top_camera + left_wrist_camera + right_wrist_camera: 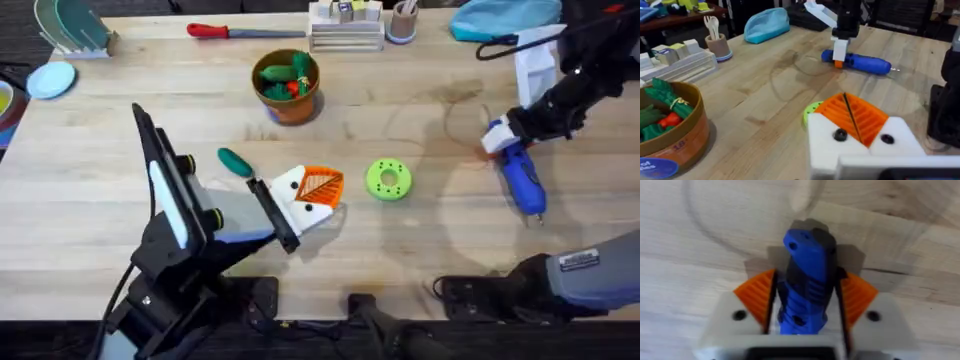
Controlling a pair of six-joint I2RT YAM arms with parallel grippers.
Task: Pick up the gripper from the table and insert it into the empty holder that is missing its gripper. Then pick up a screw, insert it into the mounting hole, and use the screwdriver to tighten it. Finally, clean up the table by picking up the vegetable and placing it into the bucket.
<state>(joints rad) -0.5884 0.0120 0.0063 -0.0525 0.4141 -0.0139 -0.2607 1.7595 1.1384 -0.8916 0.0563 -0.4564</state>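
Overhead: right gripper (pixel 503 137) clamped on blue screwdriver (pixel 520 176) at table's right; left gripper (pixel 312 195) fingers together, empty, near green vegetable (pixel 236 162); vegetable not yet in bucket (pixel 287 85); cleanup apparently left

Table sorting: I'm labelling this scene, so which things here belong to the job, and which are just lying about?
Job: blue power screwdriver, in the right end effector; green toy vegetable; terracotta bucket.

Lying about: red-handled screwdriver, green ring, blue pouch, cup of sticks.
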